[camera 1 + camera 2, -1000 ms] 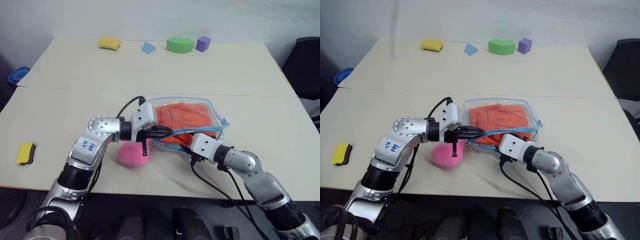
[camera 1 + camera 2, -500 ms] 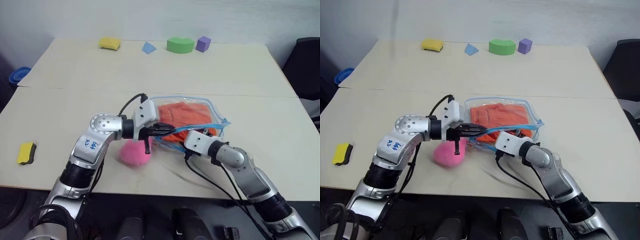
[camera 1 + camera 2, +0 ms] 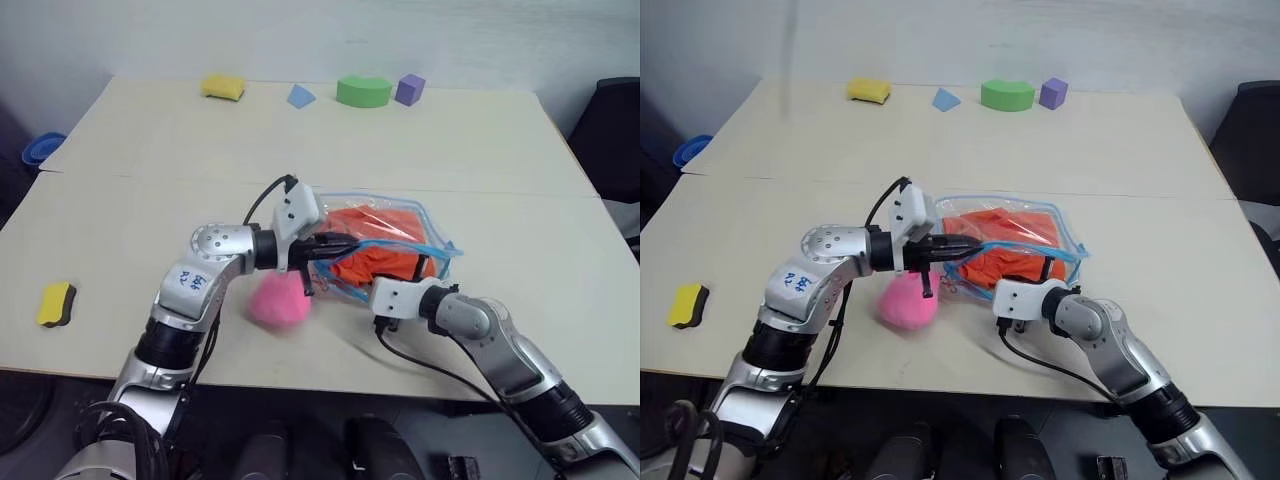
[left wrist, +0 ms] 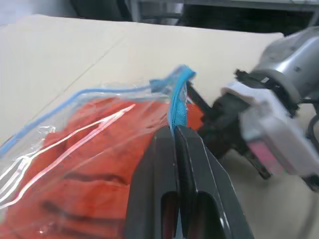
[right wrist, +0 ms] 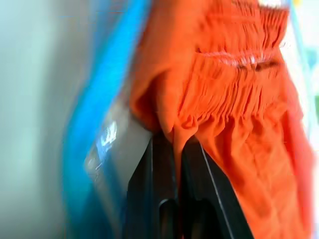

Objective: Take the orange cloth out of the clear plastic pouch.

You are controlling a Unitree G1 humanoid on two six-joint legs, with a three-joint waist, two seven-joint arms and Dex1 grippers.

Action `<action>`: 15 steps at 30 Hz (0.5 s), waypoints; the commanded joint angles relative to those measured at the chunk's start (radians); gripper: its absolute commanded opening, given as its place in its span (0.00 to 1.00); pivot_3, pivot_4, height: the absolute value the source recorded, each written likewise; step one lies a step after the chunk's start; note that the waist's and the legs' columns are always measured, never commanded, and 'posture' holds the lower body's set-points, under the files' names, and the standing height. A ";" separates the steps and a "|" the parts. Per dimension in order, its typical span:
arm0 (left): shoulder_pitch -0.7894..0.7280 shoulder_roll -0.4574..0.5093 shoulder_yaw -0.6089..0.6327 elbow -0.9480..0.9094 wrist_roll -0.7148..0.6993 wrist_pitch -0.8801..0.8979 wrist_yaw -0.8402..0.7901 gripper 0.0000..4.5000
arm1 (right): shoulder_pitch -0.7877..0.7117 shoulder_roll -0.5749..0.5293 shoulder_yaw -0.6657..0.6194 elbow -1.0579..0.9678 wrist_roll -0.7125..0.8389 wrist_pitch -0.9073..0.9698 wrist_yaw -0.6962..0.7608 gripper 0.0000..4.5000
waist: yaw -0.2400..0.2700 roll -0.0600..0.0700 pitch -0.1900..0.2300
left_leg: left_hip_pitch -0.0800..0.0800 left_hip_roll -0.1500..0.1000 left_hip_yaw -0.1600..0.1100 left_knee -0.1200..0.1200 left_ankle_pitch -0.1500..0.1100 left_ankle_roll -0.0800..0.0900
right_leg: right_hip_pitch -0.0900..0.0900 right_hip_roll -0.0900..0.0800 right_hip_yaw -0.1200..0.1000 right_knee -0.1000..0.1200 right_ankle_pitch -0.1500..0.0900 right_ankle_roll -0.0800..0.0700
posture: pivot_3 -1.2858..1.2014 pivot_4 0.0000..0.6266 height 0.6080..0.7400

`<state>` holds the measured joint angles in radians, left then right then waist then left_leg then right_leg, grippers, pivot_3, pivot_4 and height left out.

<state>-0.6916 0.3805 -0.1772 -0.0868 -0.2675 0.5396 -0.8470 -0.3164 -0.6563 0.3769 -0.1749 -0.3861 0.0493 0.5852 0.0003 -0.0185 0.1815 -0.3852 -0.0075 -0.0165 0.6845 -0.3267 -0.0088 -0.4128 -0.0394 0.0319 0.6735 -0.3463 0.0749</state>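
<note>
Orange fabric bunches inside the clear plastic pouch (image 3: 385,250), which lies near the middle of the pale tabletop (image 3: 150,210) with its near edge lifted. The orange cloth (image 3: 378,252) is still mostly within the pouch, crumpled toward the open side. The left claw (image 4: 175,137) is closed tight on the pouch's light blue edging, its two black fingers pressed together with the blue strip running between them, holding that rim up off the tabletop. The right claw (image 5: 175,142) reaches into the pouch's mouth from the near side and is pinched shut on a gathered fold of the orange cloth, the fabric puckering where the fingers meet. A pink pompom (image 3: 277,300) rests on the tabletop just below the left claw, beside the pouch. Along the far edge stand a yellow sponge (image 3: 222,87), a blue triangle (image 3: 299,96), a green block (image 3: 362,90) and a purple cube (image 3: 408,88); another yellow sponge (image 3: 55,303) lies near the left edge.
</note>
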 commanded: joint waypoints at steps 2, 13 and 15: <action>-0.040 -0.017 -0.021 0.071 0.070 -0.047 0.064 0.00 | 0.061 -0.086 0.012 -0.057 -0.021 -0.124 0.072 0.01 | 0.000 0.000 0.000 | 0.000 0.000 0.000 0.000 0.000 0.000 | 0.000 0.000 0.000 0.000 0.000 0.000 | 0.52 0.24 1.00; -0.018 0.053 -0.087 0.231 0.273 -0.294 0.108 0.00 | 0.443 -0.501 -0.331 -0.193 0.257 -0.532 0.285 0.01 | 0.005 -0.001 0.000 | 0.000 0.000 0.000 -0.001 0.000 0.000 | 0.001 0.001 0.000 -0.003 0.000 0.000 | 0.52 0.24 1.00; -0.009 0.075 -0.075 0.235 0.274 -0.310 0.096 0.00 | 0.553 -0.549 -0.433 -0.131 0.280 -0.584 0.302 0.01 | 0.004 -0.001 0.000 | 0.001 0.000 0.001 -0.001 0.000 0.001 | 0.002 0.001 0.001 -0.004 0.000 0.000 | 0.52 0.24 1.00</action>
<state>-0.7054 0.4306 -0.2809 0.1429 -0.0138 0.2511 -0.7563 0.1937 -1.1764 0.0271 -0.3400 -0.1427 -0.4815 0.8640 0.0042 -0.0196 0.1814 -0.3832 -0.0070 -0.0154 0.6836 -0.3271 -0.0081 -0.4099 -0.0386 0.0328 0.6700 -0.3462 0.0749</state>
